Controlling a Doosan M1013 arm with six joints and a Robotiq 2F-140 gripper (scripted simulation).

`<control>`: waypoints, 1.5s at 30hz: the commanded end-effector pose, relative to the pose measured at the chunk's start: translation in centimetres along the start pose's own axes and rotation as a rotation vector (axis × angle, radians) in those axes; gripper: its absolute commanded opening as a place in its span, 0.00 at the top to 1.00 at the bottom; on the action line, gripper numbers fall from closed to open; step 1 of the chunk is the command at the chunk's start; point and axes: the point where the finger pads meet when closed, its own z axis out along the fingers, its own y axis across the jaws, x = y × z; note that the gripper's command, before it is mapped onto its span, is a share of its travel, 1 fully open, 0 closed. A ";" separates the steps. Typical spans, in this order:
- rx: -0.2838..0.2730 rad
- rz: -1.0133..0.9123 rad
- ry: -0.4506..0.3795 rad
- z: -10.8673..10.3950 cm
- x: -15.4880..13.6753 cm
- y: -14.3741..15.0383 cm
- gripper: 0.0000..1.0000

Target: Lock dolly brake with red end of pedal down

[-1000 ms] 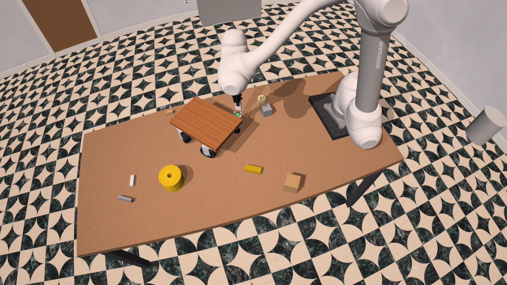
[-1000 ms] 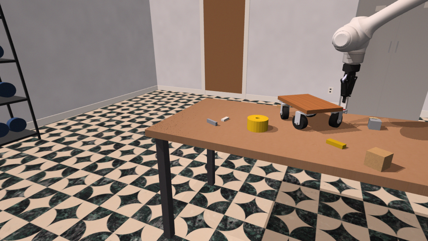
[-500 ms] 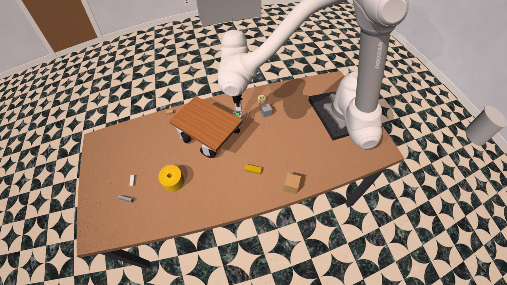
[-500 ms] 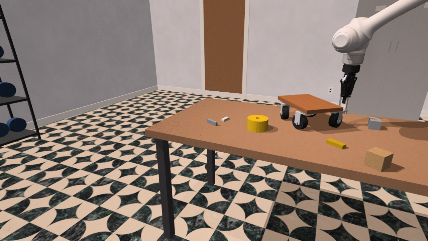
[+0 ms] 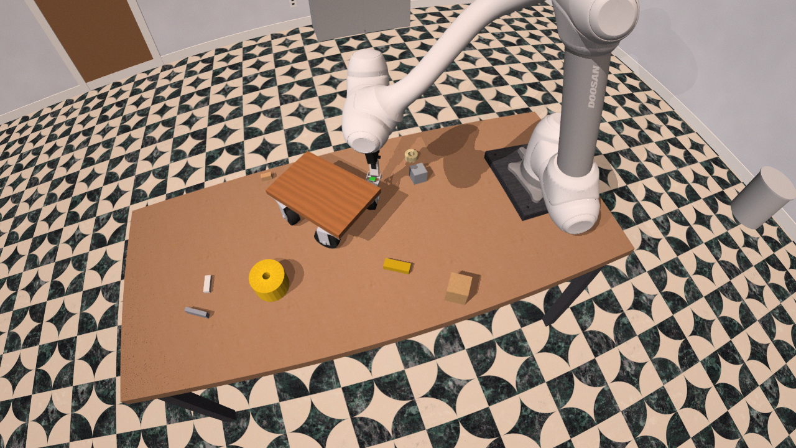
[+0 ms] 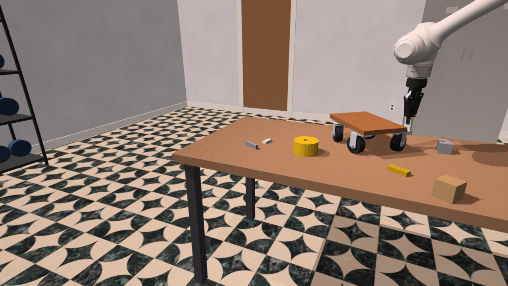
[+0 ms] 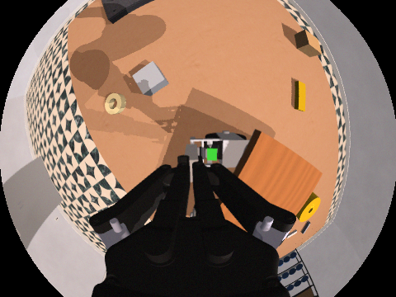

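- dolly (image 5: 325, 191) just left of gripper (image 5: 371, 173), on table (image 5: 166, 356)
- gripper fingers together, holding nothing, pointing down over the brake pedal (image 7: 213, 154); green end up, red end hidden
- push straight down, slow; avoid sideways shove so dolly stays put
- grey cube (image 5: 418, 173) near, right of gripper

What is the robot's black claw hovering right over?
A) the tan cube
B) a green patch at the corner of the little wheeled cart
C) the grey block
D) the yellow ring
B: in the wrist view, the shut fingers point at the green patch beside the wooden cart; they hold nothing.
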 end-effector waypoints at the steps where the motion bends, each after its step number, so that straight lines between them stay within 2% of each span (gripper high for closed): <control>1: 0.000 0.000 0.000 0.1 0.0 0.0 1.00; 33: 0.000 0.000 0.000 0.1 0.0 0.0 1.00; 37: 0.000 0.000 0.000 -0.7 0.0 0.0 1.00; 45: 0.000 0.000 0.000 -3.9 0.0 0.0 1.00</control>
